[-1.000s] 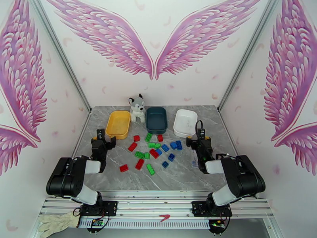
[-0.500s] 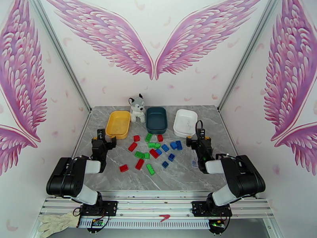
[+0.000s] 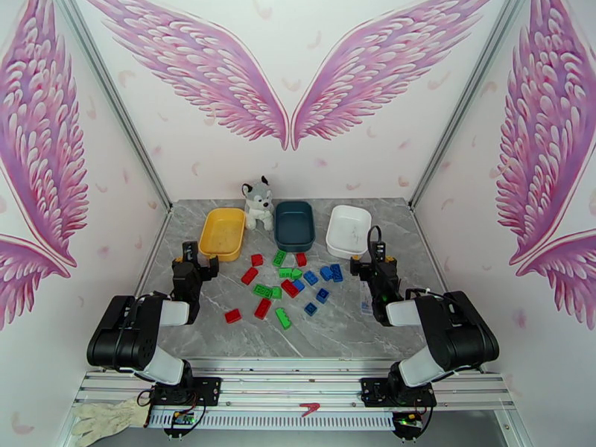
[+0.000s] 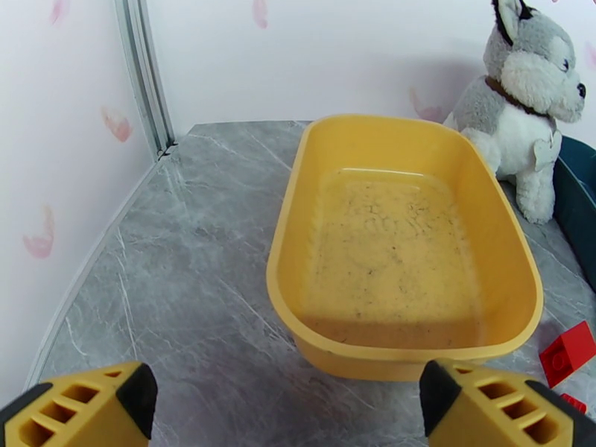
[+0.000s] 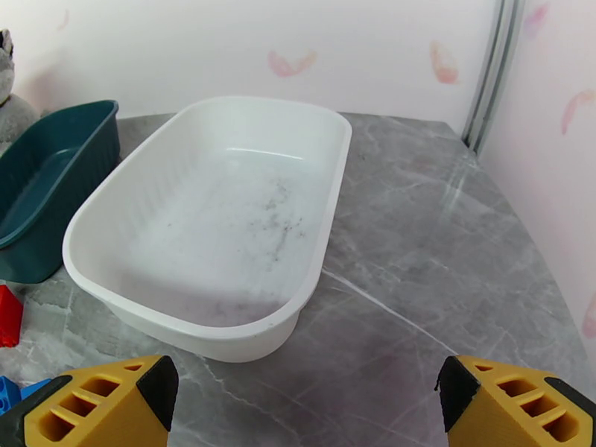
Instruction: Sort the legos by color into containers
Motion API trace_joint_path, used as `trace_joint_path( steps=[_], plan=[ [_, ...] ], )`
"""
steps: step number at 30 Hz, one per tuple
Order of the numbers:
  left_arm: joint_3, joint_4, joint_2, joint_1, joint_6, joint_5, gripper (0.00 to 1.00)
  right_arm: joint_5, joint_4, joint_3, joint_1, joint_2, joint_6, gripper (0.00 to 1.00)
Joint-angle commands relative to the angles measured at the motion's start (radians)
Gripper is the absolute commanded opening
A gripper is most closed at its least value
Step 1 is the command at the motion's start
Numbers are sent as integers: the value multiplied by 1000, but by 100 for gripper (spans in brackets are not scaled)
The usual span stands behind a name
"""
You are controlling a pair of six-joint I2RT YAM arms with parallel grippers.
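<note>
Left tool [image 4: 288, 392] wide, empty, before yellow tray [image 4: 286, 217]; right tool [image 5: 307, 392] likewise before white tray [image 5: 253, 103].

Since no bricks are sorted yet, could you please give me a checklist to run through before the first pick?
1. Left gripper open, empty: ok.
2. Right gripper open, empty: ok.
3. Yellow tray, teal tray and white tray hold no bricks: ok.
4. Legos lie loose on the table before the trays: ok.
5. Husky plush outside every tray: ok; touching the yellow one: cannot tell.
</note>
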Motion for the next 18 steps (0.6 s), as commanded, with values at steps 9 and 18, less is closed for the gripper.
trace_joint_path(
  steps=[9, 18],
  plan=[
    [25, -24, -18, 7, 1, 19, 99, 19, 8, 11, 4, -12, 17, 99],
    [25, -25, -18, 8, 0, 20, 99, 18, 9, 10, 4, -12, 17, 99]
  ],
)
